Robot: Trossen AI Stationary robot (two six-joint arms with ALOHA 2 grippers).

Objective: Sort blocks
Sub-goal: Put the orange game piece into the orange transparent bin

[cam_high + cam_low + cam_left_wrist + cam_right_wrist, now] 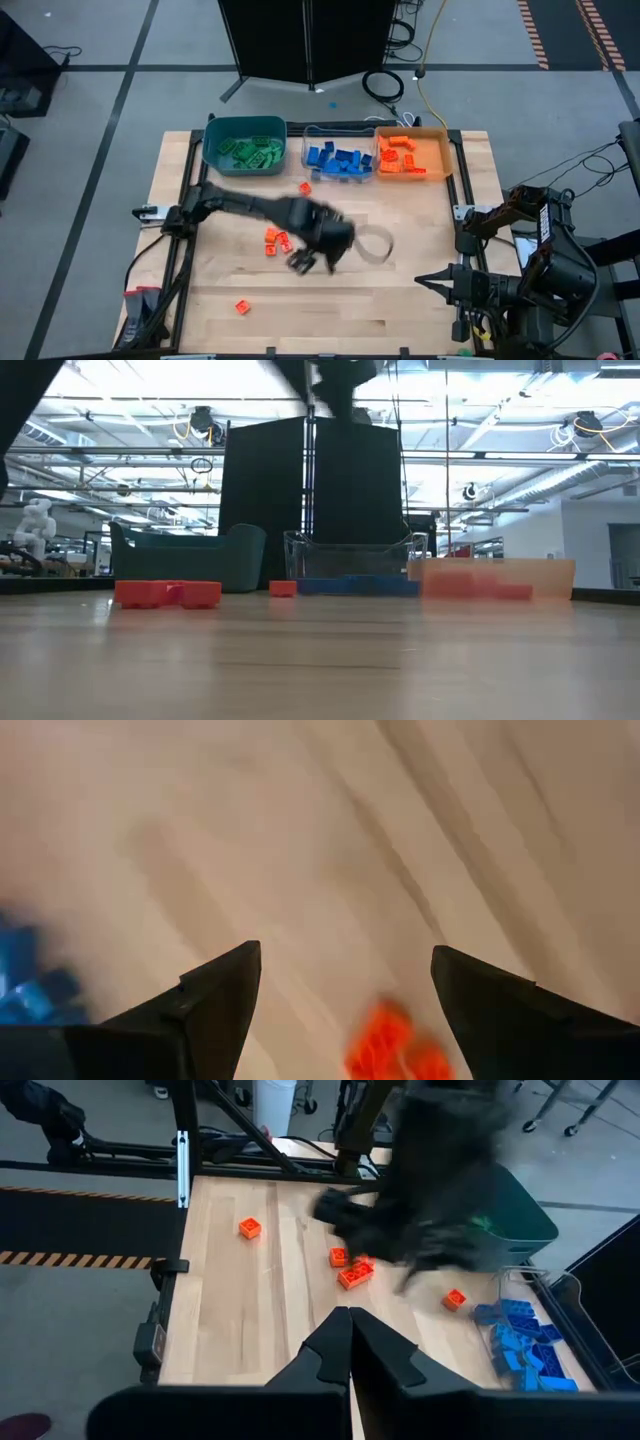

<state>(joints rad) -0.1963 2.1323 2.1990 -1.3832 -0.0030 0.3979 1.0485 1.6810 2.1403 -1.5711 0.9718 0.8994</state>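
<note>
Pale wood table (400, 300) from above carries teal bin (245, 145), clear bin (338, 158) and orange bin (411, 155) along its far edge; loose orange blocks (277, 240) lie mid-table beside the left gripper (318, 260), a blur over the boards. Its wrist view shows the fingers (210, 1010) spread wide, empty. The right gripper (349, 1342), pinched shut, waits at the table's right edge

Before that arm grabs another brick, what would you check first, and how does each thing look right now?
1. Left gripper open and empty: ok.
2. Orange bricks left on the table, near that gripper: ok.
3. Gripper lined up over one brick: cannot tell, it is blurred.
4. Orange bin has room: ok.
5. Right gripper shut, parked at the table's right edge: ok.
</note>
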